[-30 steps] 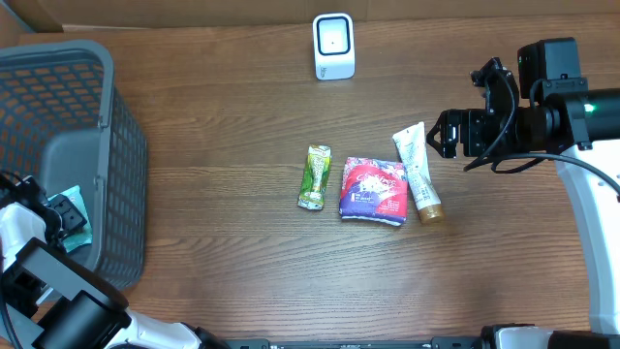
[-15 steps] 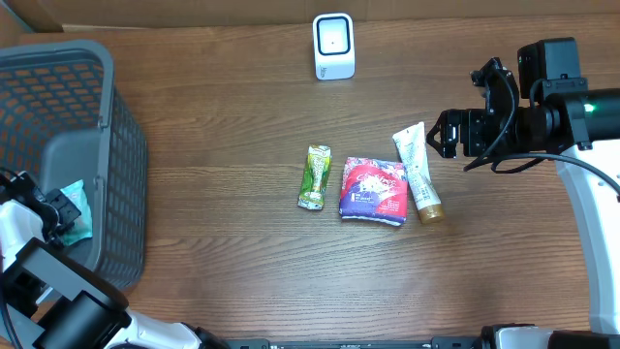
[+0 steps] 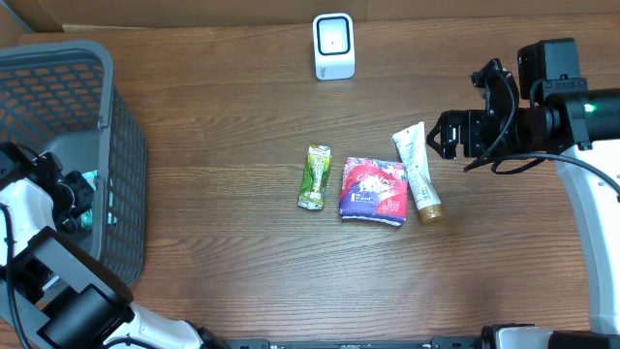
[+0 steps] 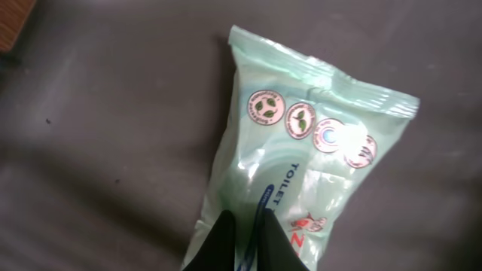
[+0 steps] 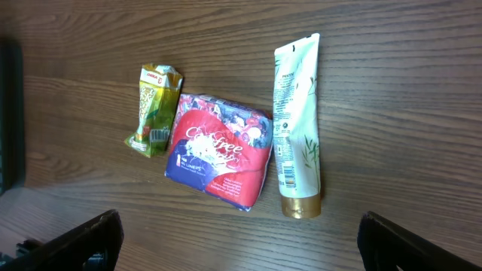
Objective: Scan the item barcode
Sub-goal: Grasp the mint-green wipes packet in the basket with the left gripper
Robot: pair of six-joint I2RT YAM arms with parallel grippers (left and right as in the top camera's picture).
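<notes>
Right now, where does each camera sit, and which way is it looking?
Overhead: above the table, facing straight down; shows left arm, right arm, basket.
Left wrist: down in the basket, facing a green packet pinched in its own fingers.
Right wrist: above the table, facing down at tube, red pack, snack; open fingertips show.
Shared: overhead and right wrist both show those three items.

Overhead, light falls soft and even on the brown wood-grain table (image 3: 242, 116), with thin shadows hugging the objects. Just ahead of the left gripper (image 4: 247, 226), the pale green glossy plastic packet (image 4: 301, 143) shows white glare streaks against the dim grey plastic basket floor (image 4: 113, 113); its black fingertips (image 4: 218, 245) are blurred. The right gripper (image 5: 237, 222) has dark, soft-edged fingers (image 5: 83, 241); the wood ahead is bright and sharp.
</notes>
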